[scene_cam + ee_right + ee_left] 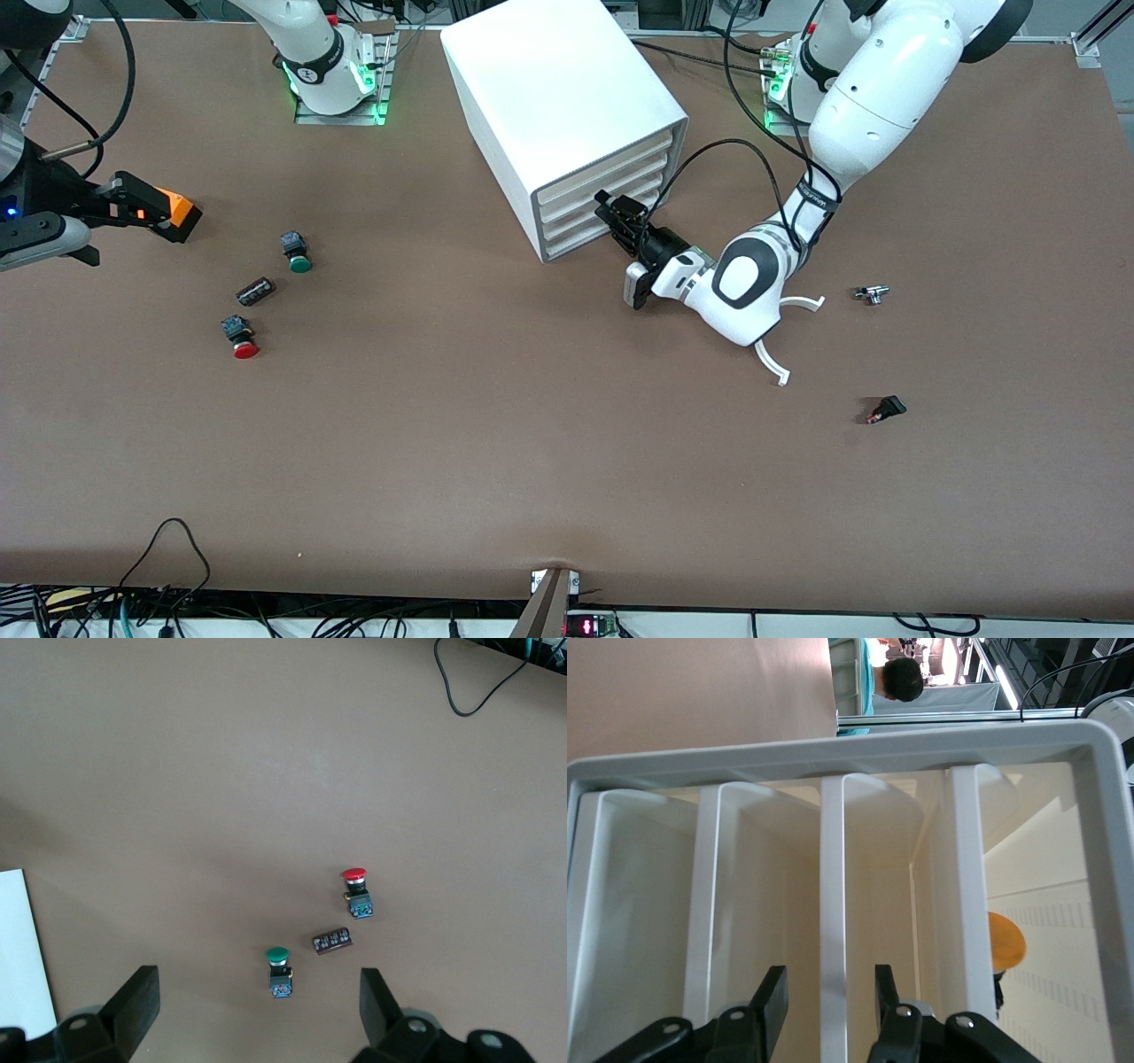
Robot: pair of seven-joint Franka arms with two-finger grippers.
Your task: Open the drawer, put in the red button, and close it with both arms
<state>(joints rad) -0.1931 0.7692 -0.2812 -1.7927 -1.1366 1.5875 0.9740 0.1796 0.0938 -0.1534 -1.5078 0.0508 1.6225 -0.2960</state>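
Left gripper (613,213): fingers apart, straddling a drawer (602,200) front (handle hidden)
Right gripper (257,992): spread wide, waiting above the red button (240,338)

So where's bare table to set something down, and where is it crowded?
Open brown table runs between the red button and the black switch, along the front camera's edge. It is crowded around the red button, green button and dark component, and where the left gripper meets the cabinet drawers.
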